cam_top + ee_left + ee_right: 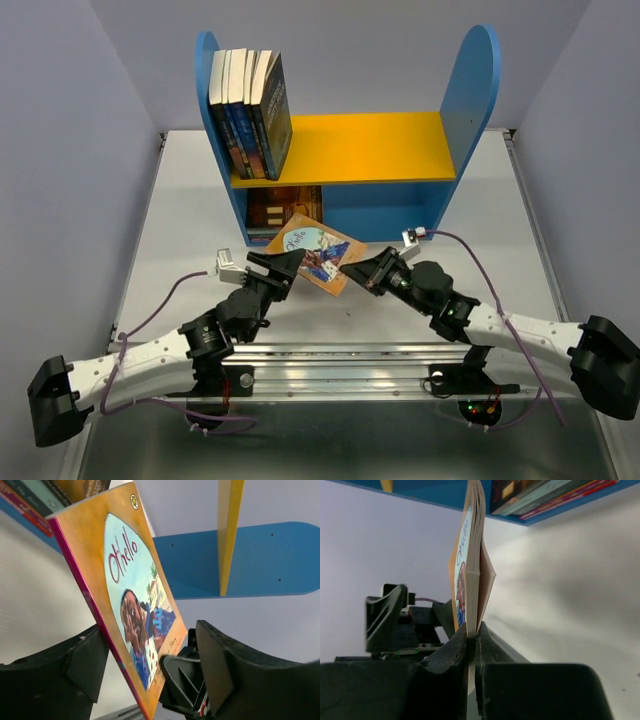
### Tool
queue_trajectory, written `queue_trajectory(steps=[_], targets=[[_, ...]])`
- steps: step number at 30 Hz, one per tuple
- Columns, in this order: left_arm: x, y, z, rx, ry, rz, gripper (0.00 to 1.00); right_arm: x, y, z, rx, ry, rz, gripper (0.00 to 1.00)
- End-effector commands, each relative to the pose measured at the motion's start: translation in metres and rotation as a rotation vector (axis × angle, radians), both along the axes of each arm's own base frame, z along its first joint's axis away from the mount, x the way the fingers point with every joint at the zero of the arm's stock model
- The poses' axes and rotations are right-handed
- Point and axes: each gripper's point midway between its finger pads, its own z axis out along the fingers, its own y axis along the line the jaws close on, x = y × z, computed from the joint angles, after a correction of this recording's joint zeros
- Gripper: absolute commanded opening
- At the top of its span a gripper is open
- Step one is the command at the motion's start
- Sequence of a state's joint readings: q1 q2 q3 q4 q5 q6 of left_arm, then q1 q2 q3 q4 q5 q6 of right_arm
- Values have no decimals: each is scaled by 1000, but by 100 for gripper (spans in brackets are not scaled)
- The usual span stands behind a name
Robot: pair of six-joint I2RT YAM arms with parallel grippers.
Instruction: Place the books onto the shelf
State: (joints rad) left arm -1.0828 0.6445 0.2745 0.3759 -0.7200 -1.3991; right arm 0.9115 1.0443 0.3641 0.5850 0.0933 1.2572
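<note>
The right gripper (472,635) is pinching the Othello book (316,254) by one thin edge; the left gripper (283,264) is standing spread, fingers (220,670) either side of the cover. The book is hanging tilted over the middle of the bench (180,200), just before the shelf (380,145) at the far edge. Risk: such a shallow grip is inviting swing or slippage on lifting, possibly striking the shelved books (250,110).
</note>
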Motion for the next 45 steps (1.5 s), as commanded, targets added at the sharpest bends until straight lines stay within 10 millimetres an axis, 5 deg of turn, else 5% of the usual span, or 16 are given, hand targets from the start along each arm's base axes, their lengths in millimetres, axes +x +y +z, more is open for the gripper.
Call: queue_trajectory(steps=[1, 4, 5, 10, 21, 32, 45], targets=[[-12, 3, -17, 35, 59, -46, 88, 18, -15, 17, -72, -120, -114, 1], [-18, 8, -21, 18, 53, -64, 88, 17, -18, 15, -97, -152, -113, 1], [-19, 10, -29, 18, 66, -62, 98, 18, -16, 16, -111, -173, -107, 1], [-26, 14, -26, 42, 66, -89, 99, 26, -2, 20, -175, -265, -56, 1], [-51, 56, -39, 507, 233, -139, 99, 41, 24, 30, -128, -386, 94, 1], [-50, 75, -19, 397, 137, -81, 99, 79, 13, 28, -140, -385, 65, 1], [-57, 93, -13, 352, 133, -55, 99, 134, 25, -7, -317, -390, 34, 1]])
